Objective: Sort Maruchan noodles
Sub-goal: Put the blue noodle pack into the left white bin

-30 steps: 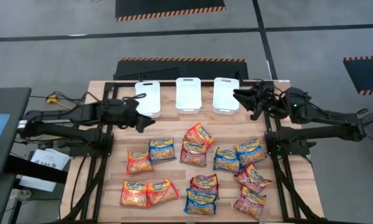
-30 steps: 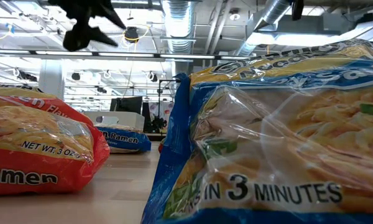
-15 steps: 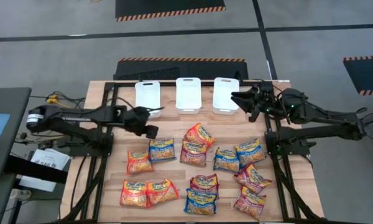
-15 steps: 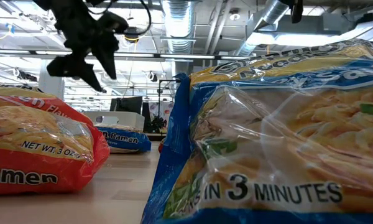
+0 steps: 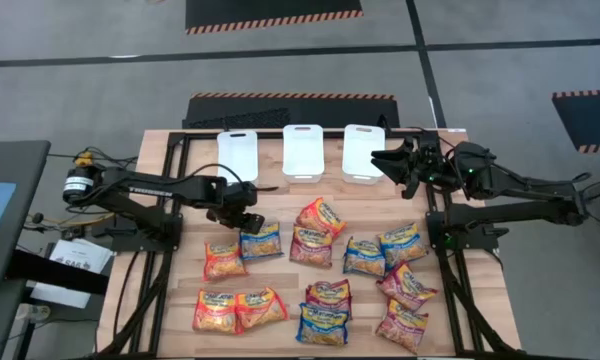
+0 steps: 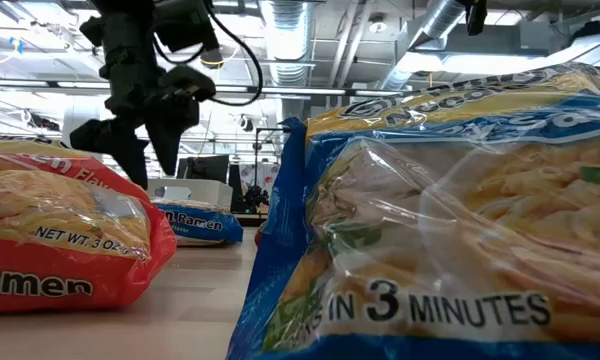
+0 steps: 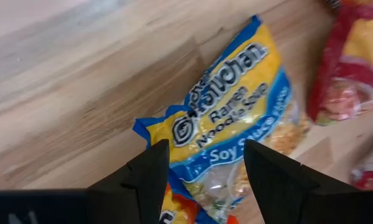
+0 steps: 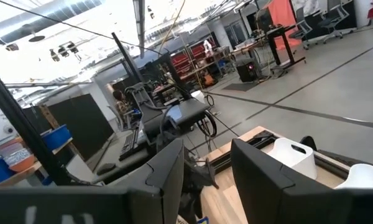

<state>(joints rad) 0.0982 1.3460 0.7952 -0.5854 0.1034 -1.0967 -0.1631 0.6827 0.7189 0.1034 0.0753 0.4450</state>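
Several Maruchan noodle packets, blue, orange and maroon, lie flat on the near half of the wooden table (image 5: 280, 195). My left gripper (image 5: 246, 219) (image 7: 205, 149) is open and points down over the far end of a blue packet (image 5: 261, 240) (image 7: 236, 124). Its two fingers stand on either side of that end, above it. In the low view the left gripper (image 6: 140, 150) hangs clear of the table top. My right gripper (image 5: 385, 161) (image 8: 205, 149) is open and waits in the air beside the right white bin (image 5: 364, 152).
Three white bins stand in a row at the far edge: left (image 5: 238, 157), middle (image 5: 303, 150) and right. An orange packet (image 5: 223, 260) lies just near-left of the blue one, and a maroon packet (image 5: 310, 245) to its right. Bare wood lies between bins and packets.
My left gripper has swung from beside the left bin toward the near edge, tipped to point downward, and come down over the blue packet. It stays open. No packet has moved.
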